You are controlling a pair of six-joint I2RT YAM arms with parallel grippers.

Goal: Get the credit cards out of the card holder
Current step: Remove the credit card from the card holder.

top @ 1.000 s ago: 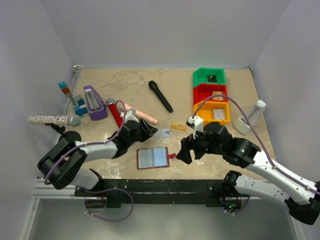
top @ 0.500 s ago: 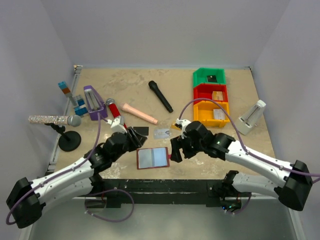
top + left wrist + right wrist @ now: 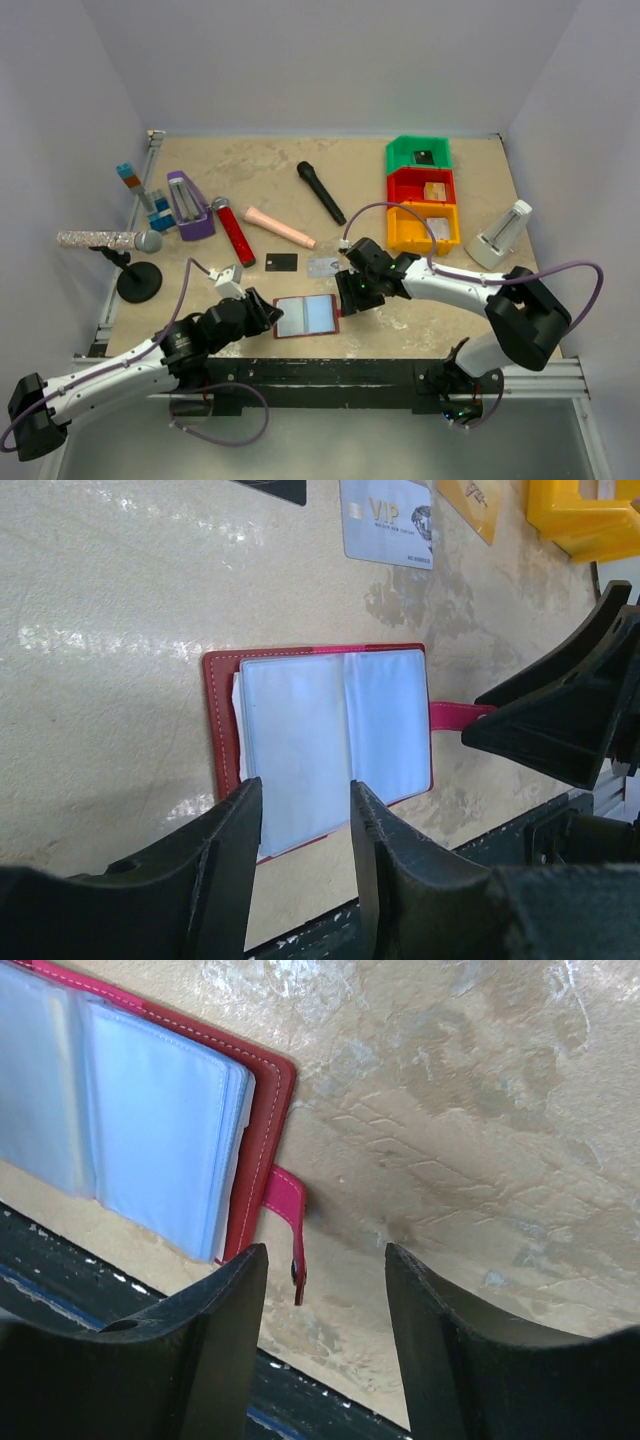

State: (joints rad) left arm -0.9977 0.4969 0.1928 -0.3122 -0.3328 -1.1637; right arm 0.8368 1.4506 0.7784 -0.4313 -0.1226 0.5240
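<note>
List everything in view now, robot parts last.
card holder: 1, dark red, open, front centre
black card: 1, black, behind holder
silver card: 1, silver, right of black card
gold card: 1, tan-gold, right of silver card
black microphone: 1, black, back centre
red microphone: 1, red, left of centre
pink cylinder: 1, pink, beside red microphone
glitter microphone: 1, silvery, on black stand, far left
purple box: 1, purple, back left
blue blocks: several, blue, far back left
bins: 3, green, red, yellow, in a column, right
white dock: 1, white, far right
left gripper: 1, black, open, holder's near-left corner
right gripper: 1, black, open, holder's right edge
</note>
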